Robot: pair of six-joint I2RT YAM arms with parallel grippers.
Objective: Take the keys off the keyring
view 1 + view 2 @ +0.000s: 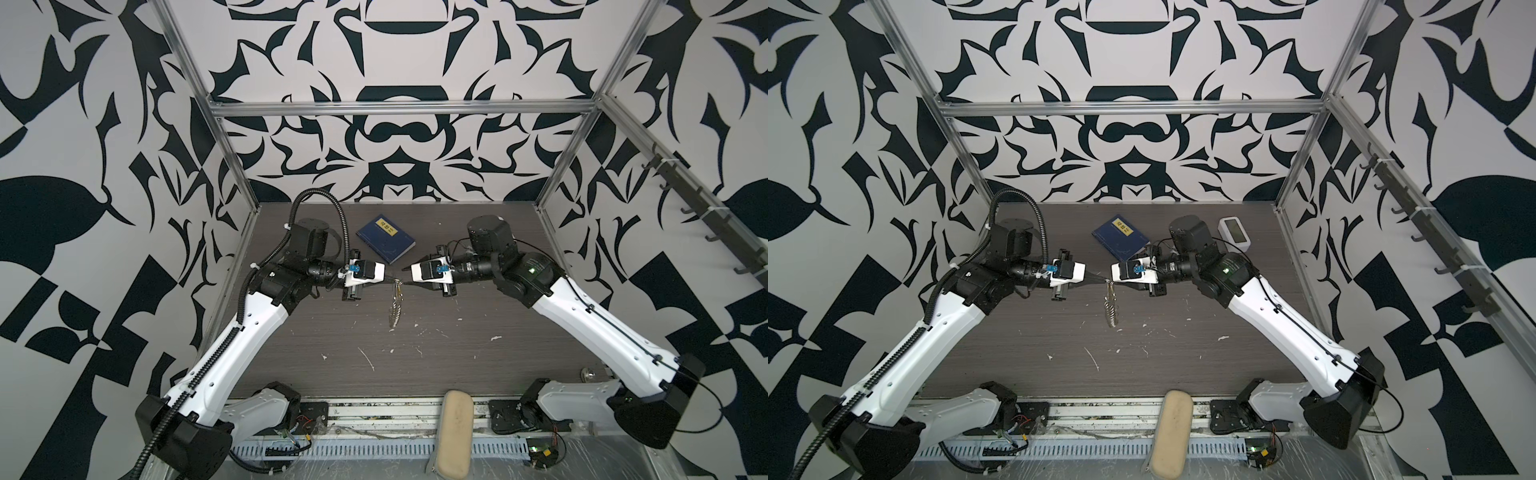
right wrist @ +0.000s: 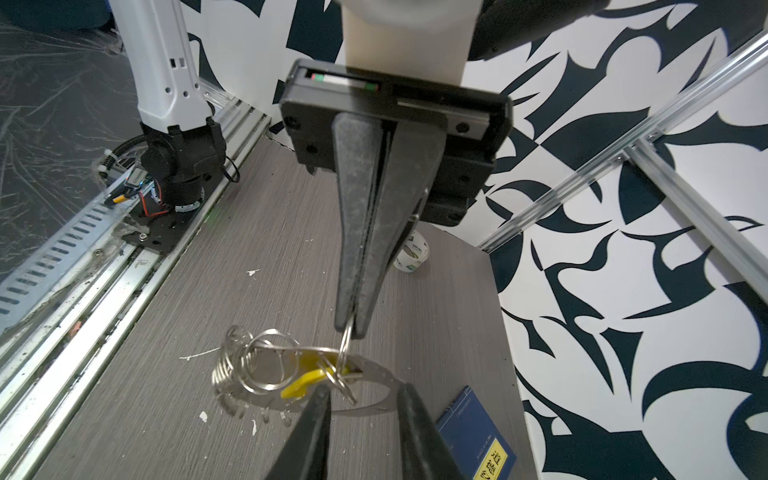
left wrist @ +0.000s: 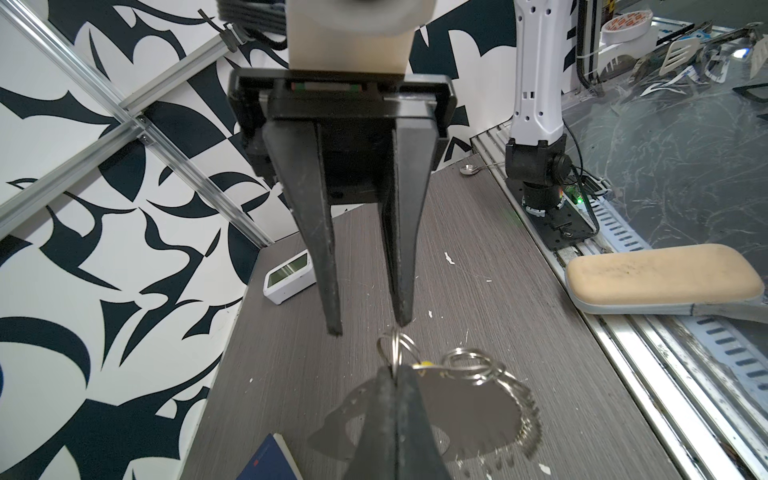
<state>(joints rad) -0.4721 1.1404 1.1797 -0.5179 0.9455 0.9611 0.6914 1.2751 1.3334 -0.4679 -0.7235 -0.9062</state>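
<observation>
Mid-table, the left gripper (image 2: 351,327) clamps a ring of the keyring (image 2: 224,374); the right gripper (image 3: 369,326) has its jaws apart beside the keys (image 2: 307,379).

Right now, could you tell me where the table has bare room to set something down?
Free: the wide front strip of table between the keyring and the pad. Crowded: the centre, where left gripper and right gripper meet at the keyring, with the book just behind.

keys (image 2: 305,382) — yellow tag, strung on keyring (image 2: 222,372) | keyring — silver coils, dangling mid-air
</observation>
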